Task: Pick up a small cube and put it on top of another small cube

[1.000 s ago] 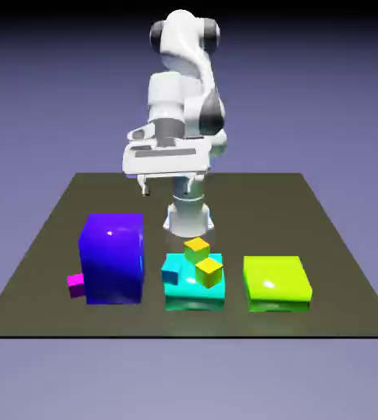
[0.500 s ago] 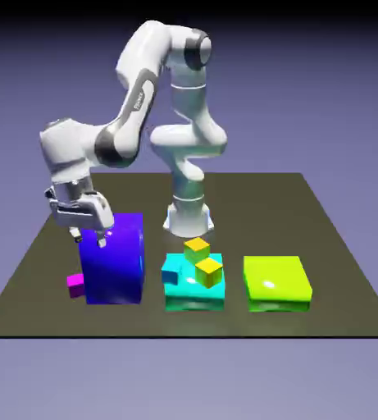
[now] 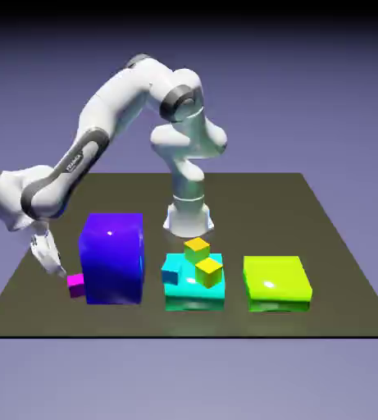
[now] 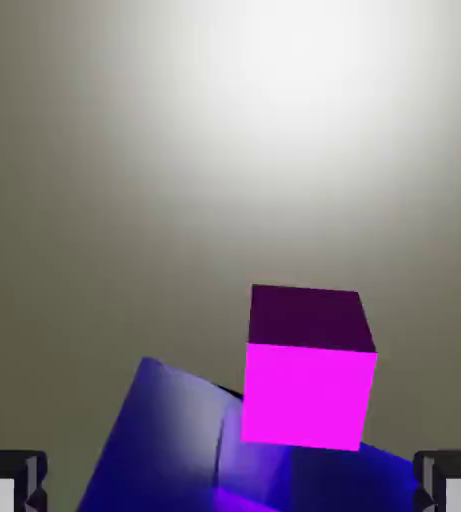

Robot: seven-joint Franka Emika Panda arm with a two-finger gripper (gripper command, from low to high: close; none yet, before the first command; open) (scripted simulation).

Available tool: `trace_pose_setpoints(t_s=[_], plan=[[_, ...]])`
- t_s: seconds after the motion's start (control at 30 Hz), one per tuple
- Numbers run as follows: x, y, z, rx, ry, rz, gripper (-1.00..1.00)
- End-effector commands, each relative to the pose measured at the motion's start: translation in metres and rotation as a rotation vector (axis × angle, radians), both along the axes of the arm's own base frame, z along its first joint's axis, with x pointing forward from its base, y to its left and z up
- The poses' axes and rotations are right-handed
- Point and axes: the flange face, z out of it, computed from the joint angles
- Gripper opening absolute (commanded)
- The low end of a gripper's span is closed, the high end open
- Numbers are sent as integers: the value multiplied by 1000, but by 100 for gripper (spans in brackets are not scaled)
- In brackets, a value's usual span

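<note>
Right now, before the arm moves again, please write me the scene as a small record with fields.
claw: open, nothing held
target: magenta cube, on the table
beside target: tall blue block
cyan block: carries two yellow cubes and a small blue cube
far side, exterior view's right: yellow-green block
stacking: not yet done
likely next step: closing on the magenta cube, after some more approach

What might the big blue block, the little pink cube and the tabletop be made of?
The big blue block looks like glossy plastic: a bright highlight sits on its face. The pink cube seems plain, matte plastic or painted wood; its flat colour shows no grain. The tabletop is dark and smooth, perhaps laminate, with a soft glare.
</note>
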Motion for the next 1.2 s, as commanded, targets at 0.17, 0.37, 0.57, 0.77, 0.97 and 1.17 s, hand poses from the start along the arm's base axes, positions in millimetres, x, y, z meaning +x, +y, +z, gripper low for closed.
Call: trace_pose_setpoints(t_s=[0.17, 0.37, 0.57, 0.77, 0.97, 1.17], plan=[[-4, 13, -41, 1, -1, 1, -100], [-4, -30, -4, -21, 85, 152, -100], [11, -31, 3, -18, 160, 417, -100], [39, -16, 25, -32, 215, 708, -100], [68, -3, 59, -86, 280, 986, -100], [110, 61, 111, -167, 313, 1296, -100]])
